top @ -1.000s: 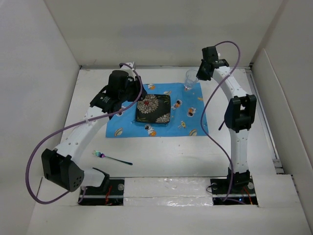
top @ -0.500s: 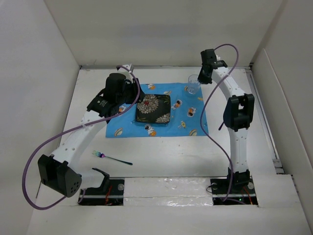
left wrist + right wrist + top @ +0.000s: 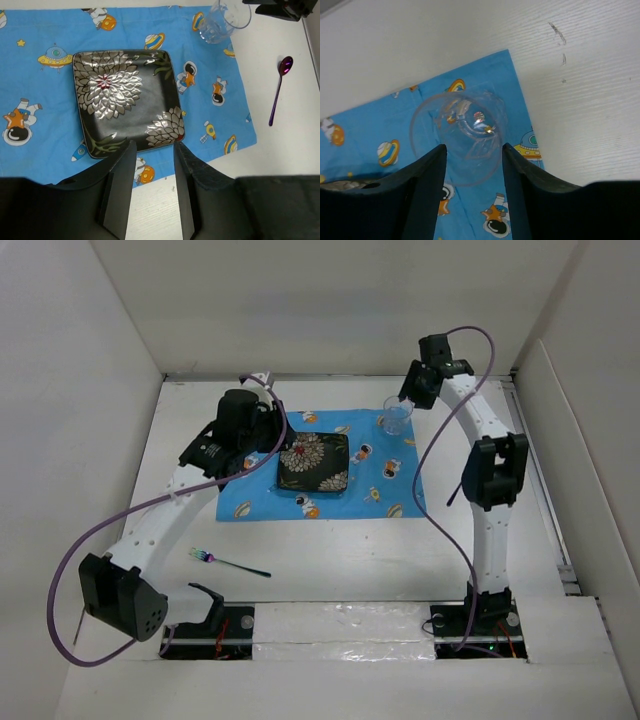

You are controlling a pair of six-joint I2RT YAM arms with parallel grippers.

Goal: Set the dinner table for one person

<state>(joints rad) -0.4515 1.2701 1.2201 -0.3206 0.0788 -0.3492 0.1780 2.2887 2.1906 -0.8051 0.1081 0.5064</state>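
A blue cartoon cloth (image 3: 375,485) lies on the white dinner table (image 3: 350,550), with a black flower-patterned square plate (image 3: 313,461) on it. A clear glass (image 3: 396,417) stands upright on the cloth's far right corner. My right gripper (image 3: 473,147) hangs over the glass (image 3: 457,145), open, its fingers either side of the near rim. My left gripper (image 3: 154,146) is open and holds nothing, just off the plate's (image 3: 125,97) left edge. A purple spoon (image 3: 279,87) lies on the table right of the cloth. A fork (image 3: 228,562) lies near the front left.
White panels wall the table on the left, back and right. The left arm (image 3: 160,515) arches over the table's left side and the right arm (image 3: 485,480) stands along the right side. Purple cables loop off both arms.
My right gripper has opened and let go of the glass, which now stands on the cloth's corner. The left jaws have narrowed a little; the left arm has shifted slightly.
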